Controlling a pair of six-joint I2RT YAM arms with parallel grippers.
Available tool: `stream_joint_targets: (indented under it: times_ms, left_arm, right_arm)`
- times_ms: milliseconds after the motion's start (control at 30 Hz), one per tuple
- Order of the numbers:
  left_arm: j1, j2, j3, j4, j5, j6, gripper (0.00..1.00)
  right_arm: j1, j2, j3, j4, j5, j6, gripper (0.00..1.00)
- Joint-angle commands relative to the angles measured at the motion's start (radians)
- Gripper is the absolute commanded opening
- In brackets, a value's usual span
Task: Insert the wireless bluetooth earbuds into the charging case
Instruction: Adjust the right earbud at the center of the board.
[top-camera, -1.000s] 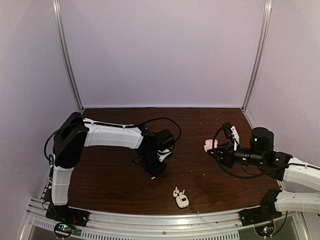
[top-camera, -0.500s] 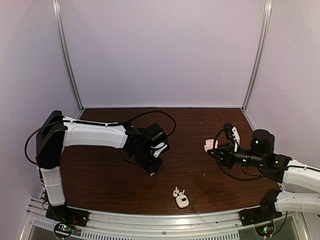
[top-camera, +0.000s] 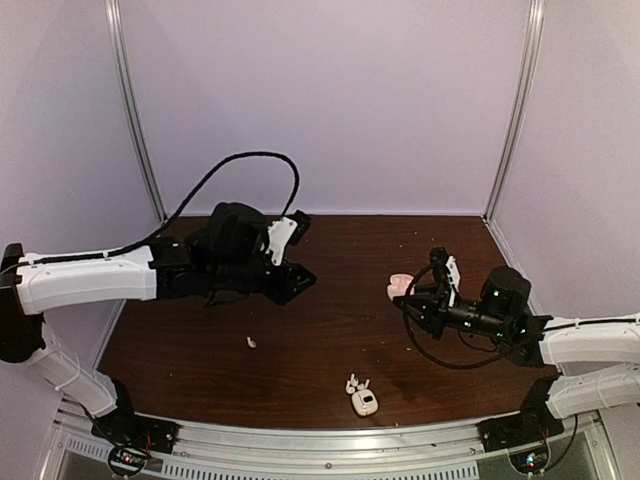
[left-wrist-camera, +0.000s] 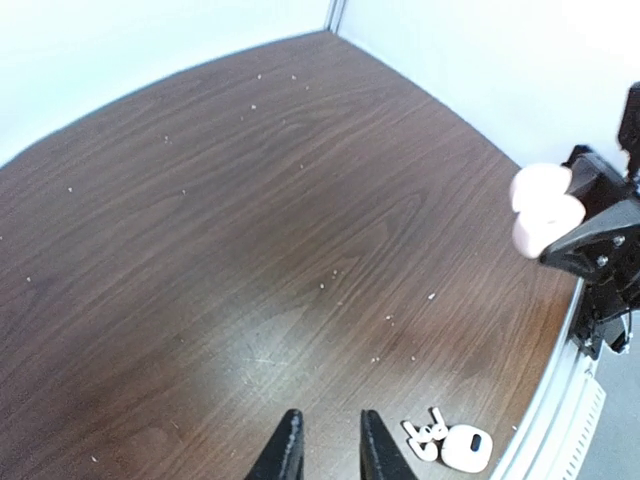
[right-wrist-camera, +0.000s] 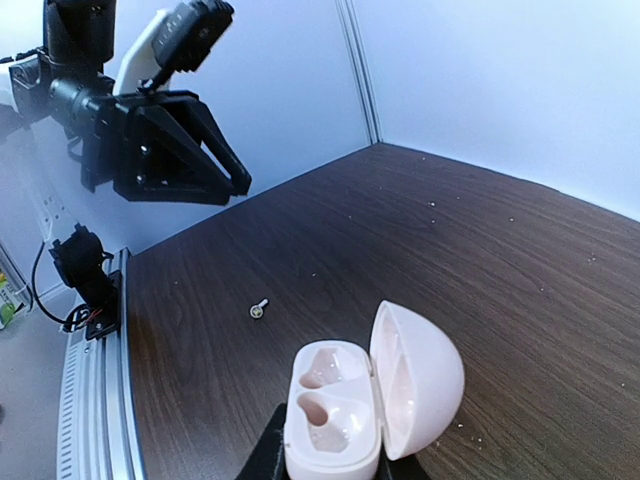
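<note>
My right gripper (top-camera: 404, 294) is shut on a pale pink case (right-wrist-camera: 335, 410) held above the table's right side. Its hinged lid (right-wrist-camera: 420, 380) stands open over two empty wells. A white charging case (top-camera: 365, 403) lies near the front edge, with two white earbuds (top-camera: 355, 383) touching it; they also show as earbuds (left-wrist-camera: 427, 438) beside the case (left-wrist-camera: 467, 447). One small loose earbud (top-camera: 252, 342) lies left of centre on the table, also seen as a tiny earbud (right-wrist-camera: 259, 309). My left gripper (top-camera: 303, 282) hovers high over the table, its jaws slightly apart and empty (left-wrist-camera: 328, 425).
The dark wood table (top-camera: 330, 330) carries scattered pale crumbs. A metal rail (top-camera: 320, 440) runs along the near edge. Pale walls with two upright posts (top-camera: 135, 110) close in the back and sides.
My left arm has lifted off the table and risen almost straight up, jaws opening slightly. A small loose earbud now shows on the table. My right gripper has shifted left with the pink case.
</note>
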Motion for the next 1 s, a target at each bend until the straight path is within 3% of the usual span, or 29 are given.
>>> stream_joint_targets:
  times_ms: [0,167,233,400,633,800,967]
  left_arm:
    - [0.067,-0.034,-0.015,0.03,-0.022,-0.001,0.25]
    - [0.145,-0.084,-0.129,-0.093,0.051,-0.107,0.25]
    - [0.15,-0.105,-0.178,-0.136,0.053,-0.137,0.31]
    - [0.151,-0.067,-0.196,-0.305,0.149,-0.016,0.46]
    - [0.151,0.065,-0.098,-0.507,-0.018,0.176,0.5]
    - [0.186,0.14,-0.079,-0.401,0.115,0.176,0.59]
    - [0.223,0.172,-0.08,-0.32,0.16,0.15,0.65]
  right_arm:
    - [0.015,0.1,0.056,0.142,-0.027,-0.01,0.0]
    - [0.018,0.106,0.085,0.077,-0.039,-0.026,0.0]
    - [0.018,0.095,0.086,0.042,-0.041,-0.032,0.01]
    - [0.017,0.064,0.066,0.008,-0.071,-0.029,0.01]
    - [0.017,0.022,0.034,0.007,-0.084,-0.009,0.01]
    - [0.017,0.025,0.041,-0.018,-0.088,-0.018,0.01]
    - [0.017,0.013,0.039,-0.031,-0.083,-0.021,0.01]
